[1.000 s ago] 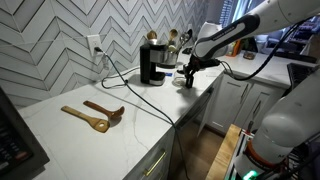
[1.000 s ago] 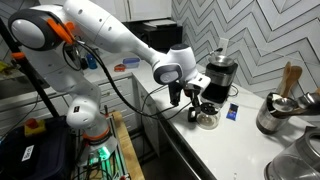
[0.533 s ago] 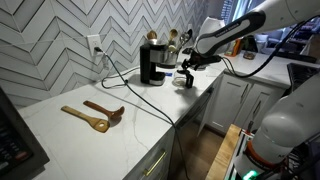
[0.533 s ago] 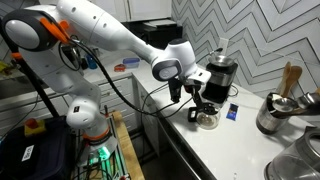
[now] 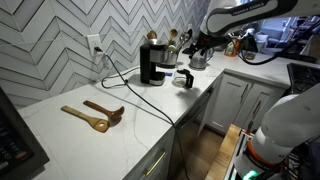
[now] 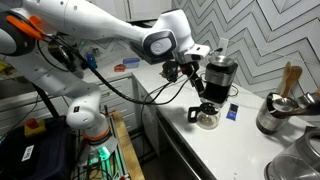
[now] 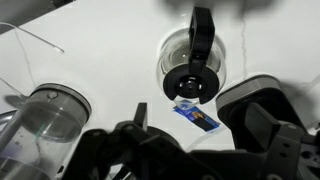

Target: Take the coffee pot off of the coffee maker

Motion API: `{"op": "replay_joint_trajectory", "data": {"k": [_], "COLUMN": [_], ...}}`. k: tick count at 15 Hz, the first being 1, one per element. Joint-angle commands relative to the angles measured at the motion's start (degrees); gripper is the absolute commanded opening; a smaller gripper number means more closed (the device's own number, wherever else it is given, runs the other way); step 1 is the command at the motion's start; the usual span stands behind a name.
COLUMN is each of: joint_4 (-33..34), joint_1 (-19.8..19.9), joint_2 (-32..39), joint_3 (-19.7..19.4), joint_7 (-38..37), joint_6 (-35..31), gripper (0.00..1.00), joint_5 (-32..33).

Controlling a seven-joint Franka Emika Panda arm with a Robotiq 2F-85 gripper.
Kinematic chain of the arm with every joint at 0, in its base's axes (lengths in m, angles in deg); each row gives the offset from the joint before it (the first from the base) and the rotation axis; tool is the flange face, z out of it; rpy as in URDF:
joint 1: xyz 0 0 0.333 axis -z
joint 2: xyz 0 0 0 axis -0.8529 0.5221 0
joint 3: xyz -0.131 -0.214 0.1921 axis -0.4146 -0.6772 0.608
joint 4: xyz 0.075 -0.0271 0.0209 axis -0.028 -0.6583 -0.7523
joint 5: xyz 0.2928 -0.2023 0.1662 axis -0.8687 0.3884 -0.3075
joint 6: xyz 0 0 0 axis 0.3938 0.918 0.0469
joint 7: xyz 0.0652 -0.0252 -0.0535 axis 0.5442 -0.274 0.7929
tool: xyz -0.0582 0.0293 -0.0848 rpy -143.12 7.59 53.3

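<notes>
A long white counter (image 5: 60,135) is seen in both exterior views. A wall of gray zigzag tiles (image 5: 50,40) is seen behind it. The coffee maker (image 5: 150,63) is set close to the wall. Its black cord (image 5: 120,75) is run up to a wall plug (image 5: 95,44).

The coffee pot (image 5: 183,78) is stood on the counter just beside the machine, not on it. In the wrist view the pot is seen from above. Its black handle (image 7: 201,25) is pointed to the top of the picture, and a small blue packet (image 7: 196,116) is laid next to it.

The gripper (image 6: 180,72) is held up in the air above the pot, and nothing is touched by it. Its fingers (image 7: 262,112) are spread apart, and nothing is held between them.

Two wooden spoons (image 5: 95,114) are laid on the counter, well apart from the machine. A steel pot (image 6: 272,113) with wooden tools in it is kept farther along. White cupboards (image 5: 235,100) are seen under the counter.
</notes>
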Motion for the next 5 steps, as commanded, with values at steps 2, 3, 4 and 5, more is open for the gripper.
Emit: {"op": "replay_joint_trajectory", "data": {"k": [2,3,4,5], "joint_4": [1.4,1.6,1.7,1.7], "joint_1": [-0.1,-0.1,-0.1,-0.1], "joint_2": [-1.2,-1.5,-1.6,-1.6], "joint_3": [0.2,0.3,0.3,0.3], "joint_7": [0.0,0.0,0.0,0.0], "joint_6": [2.0,2.4,2.4,2.4], "gripper": [1.0,1.0,1.0,1.0], "joint_5": [0.5,0.5,0.6,0.7]}}
